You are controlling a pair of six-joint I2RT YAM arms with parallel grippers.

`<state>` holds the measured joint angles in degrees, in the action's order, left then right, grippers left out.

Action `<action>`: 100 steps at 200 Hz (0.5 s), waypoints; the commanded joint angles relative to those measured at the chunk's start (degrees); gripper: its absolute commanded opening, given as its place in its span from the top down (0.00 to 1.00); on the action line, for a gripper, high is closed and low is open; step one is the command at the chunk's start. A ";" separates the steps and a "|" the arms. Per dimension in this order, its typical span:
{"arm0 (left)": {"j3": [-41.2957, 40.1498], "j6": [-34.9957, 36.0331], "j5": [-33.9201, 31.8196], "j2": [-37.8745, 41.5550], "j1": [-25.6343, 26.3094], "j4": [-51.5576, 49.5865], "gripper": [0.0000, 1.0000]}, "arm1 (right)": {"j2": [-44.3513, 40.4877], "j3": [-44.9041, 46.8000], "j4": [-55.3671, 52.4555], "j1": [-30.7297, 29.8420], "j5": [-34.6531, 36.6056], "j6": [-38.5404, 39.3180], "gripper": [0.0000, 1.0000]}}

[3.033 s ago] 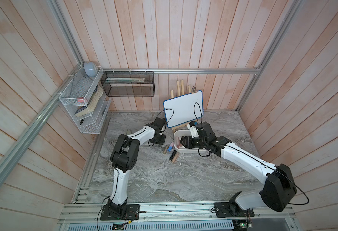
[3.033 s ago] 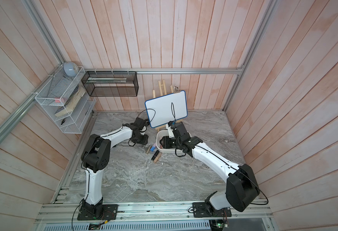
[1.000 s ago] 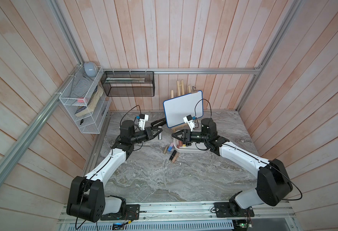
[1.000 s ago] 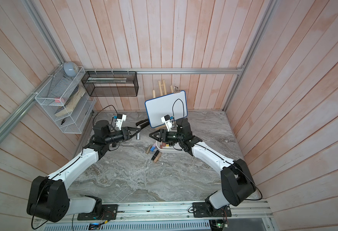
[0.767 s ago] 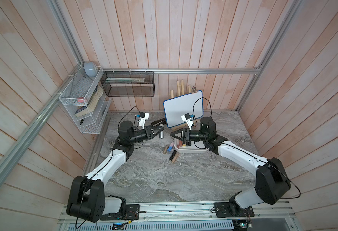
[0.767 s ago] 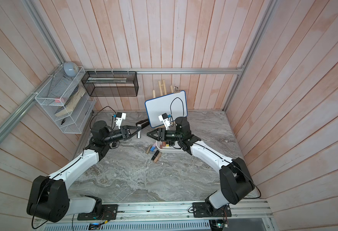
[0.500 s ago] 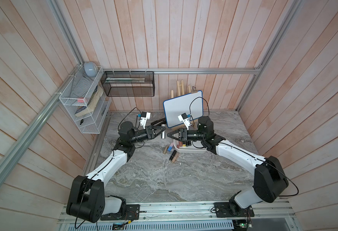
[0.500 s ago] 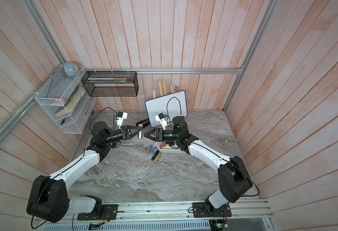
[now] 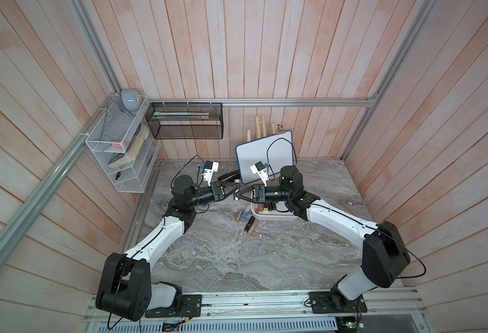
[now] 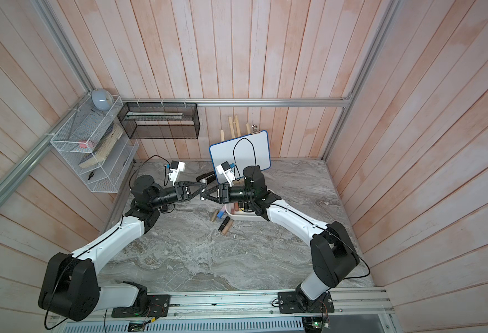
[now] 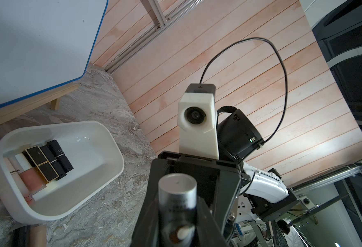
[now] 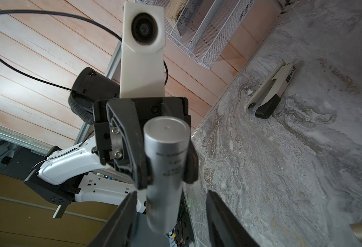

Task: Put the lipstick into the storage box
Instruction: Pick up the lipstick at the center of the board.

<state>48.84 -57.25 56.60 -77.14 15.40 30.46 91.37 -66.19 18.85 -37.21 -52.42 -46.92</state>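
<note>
Off the storage box (image 11: 103, 158) now, the released right gripper (image 12: 172, 224) straddles the lipstick (image 12: 167, 154) that the left gripper (image 12: 166, 173) clenches — handover likely.

The lipstick (image 12: 165, 149) is satin brushed metal; the storage box (image 11: 53, 125) smooth, glossy white plastic; the surface (image 9: 222, 259) matt, grey-veined stone; the walls (image 9: 237, 57) pale wooden planks.

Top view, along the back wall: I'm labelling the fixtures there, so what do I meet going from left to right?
Left to right: white wire rack → black mesh basket → whiteboard.
</note>
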 commanded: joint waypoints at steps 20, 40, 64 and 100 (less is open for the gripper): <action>-0.44 0.73 0.49 0.50 0.35 0.75 0.79 | 1.19 -2.77 1.27 -0.89 -0.66 -0.34 0.47; -0.51 1.26 0.34 0.46 0.42 0.23 0.79 | 1.74 -3.28 1.45 -1.26 -0.71 -0.48 0.49; -0.76 1.71 0.18 0.36 0.42 -0.13 0.79 | 2.24 -3.71 1.63 -1.76 -0.66 -0.62 0.53; -0.94 2.05 0.09 0.42 0.38 -0.31 0.79 | 2.66 -3.86 2.07 -1.86 -0.75 -1.02 0.71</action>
<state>48.82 -56.62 56.55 -77.14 15.44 30.02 92.88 -68.42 19.22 -38.61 -52.58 -47.68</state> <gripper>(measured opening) 0.265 0.344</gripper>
